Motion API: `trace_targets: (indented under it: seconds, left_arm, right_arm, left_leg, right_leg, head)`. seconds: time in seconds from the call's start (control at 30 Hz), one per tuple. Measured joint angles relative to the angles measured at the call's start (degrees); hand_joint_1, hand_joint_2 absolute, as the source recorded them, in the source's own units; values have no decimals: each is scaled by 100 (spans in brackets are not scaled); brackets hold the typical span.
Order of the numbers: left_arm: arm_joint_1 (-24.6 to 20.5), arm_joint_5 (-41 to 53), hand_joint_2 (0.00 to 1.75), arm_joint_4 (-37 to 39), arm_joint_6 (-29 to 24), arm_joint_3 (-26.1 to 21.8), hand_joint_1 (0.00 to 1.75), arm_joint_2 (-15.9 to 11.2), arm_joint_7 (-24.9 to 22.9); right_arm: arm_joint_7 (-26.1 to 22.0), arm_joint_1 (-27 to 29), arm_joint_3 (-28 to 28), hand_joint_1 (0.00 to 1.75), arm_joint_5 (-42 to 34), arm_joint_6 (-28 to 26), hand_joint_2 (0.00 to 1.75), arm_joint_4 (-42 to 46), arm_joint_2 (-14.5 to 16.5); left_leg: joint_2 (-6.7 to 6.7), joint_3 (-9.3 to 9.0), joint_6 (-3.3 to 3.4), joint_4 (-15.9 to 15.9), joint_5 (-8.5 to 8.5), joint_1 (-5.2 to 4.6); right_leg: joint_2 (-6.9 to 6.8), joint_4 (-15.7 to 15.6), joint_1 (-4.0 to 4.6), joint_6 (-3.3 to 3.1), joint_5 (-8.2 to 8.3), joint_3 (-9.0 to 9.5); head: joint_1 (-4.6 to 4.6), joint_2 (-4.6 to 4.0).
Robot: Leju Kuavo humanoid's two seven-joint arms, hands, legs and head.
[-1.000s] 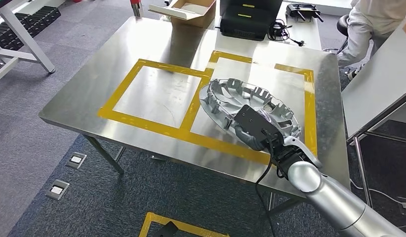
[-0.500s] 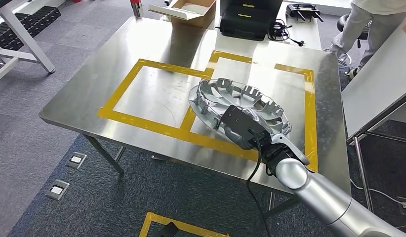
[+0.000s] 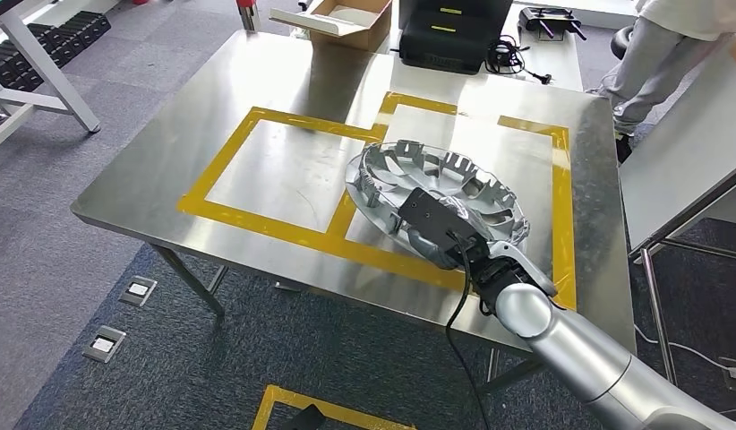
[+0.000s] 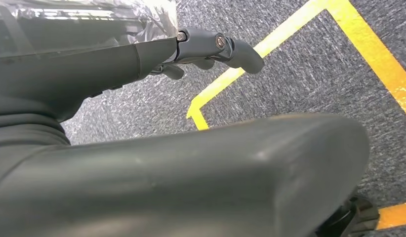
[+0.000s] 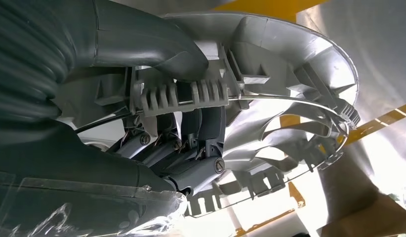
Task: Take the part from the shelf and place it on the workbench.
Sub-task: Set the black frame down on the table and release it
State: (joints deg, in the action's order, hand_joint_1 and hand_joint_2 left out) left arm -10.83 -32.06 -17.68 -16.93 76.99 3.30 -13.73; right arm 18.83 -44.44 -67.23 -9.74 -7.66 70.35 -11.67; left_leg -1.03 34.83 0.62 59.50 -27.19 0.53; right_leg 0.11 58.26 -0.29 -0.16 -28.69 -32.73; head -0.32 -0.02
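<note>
Brushed-steel workbench (image 3: 257, 81); right hand (image 3: 440, 235) fingers (image 5: 211, 128) grip round ribbed silver part (image 3: 436, 184), seemingly plastic.

Workshop; steel workbench (image 3: 257, 98) with yellow floor tape (image 4: 300, 29)

Cardboard box (image 3: 345, 21) and black case (image 3: 450, 36) — beside them, a person's legs (image 3: 653, 63).

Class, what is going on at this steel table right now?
The right robot hand grips a round silver part by its near rim, holding it tilted over the workbench, above the yellow tape dividing two marked boxes. Whether it touches the surface is unclear. The left robot hand hangs over the carpet, holding nothing.
</note>
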Motion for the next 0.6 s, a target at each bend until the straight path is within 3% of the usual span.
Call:
trace_targets:
  seconds: [0.3,0.43,0.6]
  left_arm:
    - [-5,166,175,0,58,-17,0,2,-105]
    - [-4,181,175,0,62,-20,0,2,-124]
    - [-3,188,175,0,69,-21,0,2,-122]
  right_arm:
    - [295,-91,-89,175,253,31,175,-596,91]
    - [311,-101,-130,0,257,59,0,-835,150]
    - [328,-102,-136,0,256,64,0,-967,177]
  left_leg:
    - [-1,0,0,0,0,0]
    - [-1,0,0,0,0,0]
    - [0,-1,0,0,0,0]
  right_leg:
    - [-1,0,0,0,0,1]
    - [-1,0,0,0,0,0]
    - [1,0,0,0,0,0]
  head:
    - [0,0]
    - [0,0]
    - [-1,0]
